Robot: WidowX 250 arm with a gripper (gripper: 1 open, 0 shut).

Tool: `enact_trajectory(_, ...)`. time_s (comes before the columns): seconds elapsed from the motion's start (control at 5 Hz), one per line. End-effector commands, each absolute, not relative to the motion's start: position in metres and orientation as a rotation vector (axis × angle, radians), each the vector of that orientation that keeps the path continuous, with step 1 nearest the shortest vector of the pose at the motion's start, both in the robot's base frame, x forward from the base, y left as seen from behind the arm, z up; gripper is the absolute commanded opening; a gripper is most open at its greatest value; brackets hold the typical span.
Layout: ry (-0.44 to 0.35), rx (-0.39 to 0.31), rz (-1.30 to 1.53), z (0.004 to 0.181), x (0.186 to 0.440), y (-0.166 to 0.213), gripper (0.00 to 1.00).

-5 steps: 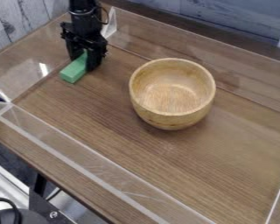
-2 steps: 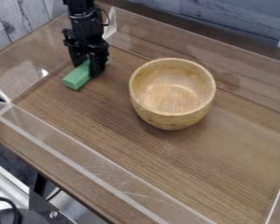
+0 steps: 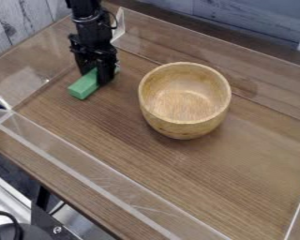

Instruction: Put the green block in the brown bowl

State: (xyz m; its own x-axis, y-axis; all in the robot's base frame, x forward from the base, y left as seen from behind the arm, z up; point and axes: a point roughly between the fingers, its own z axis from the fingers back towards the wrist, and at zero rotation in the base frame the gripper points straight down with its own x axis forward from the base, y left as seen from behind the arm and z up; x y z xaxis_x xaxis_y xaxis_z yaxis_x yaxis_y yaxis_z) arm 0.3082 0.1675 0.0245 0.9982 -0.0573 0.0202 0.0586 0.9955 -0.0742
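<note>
- While the gripper [image 3: 97, 73] points straight down at the far left of the wooden table [image 3: 178, 178], its dark fingers stand at the far end of the green block [image 3: 83, 86], seemingly straddling it; the block lies flat on the wood, so a grasp looks under way.
- Whether the jaws are clenched on the block or merely parted around it, I cannot tell; the fingers hide the contact.
- Off to the right, well apart from the block, the brown bowl [image 3: 186, 98] sits upright and empty, mouth up, ready to receive it.
- Clear low walls [image 3: 65, 155] edge the table, likely to keep things in.
</note>
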Motion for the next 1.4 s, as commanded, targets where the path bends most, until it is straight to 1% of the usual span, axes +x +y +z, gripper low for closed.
enact_trajectory(0.0,-0.076,-0.036,-0.046,0.054,0.315,0.176,0.00)
enact_trajectory(0.2,-0.059,-0.040,-0.033,0.055,0.315,0.178,0.00)
enact_trajectory(0.6,-0.031,-0.035,-0.055,0.050,0.312,0.173,0.00)
enact_trajectory(1.0,-0.018,-0.001,-0.049,0.069,0.311,0.180,0.00)
enact_trajectory(1.2,0.006,-0.007,-0.017,0.080,0.319,0.174,0.00)
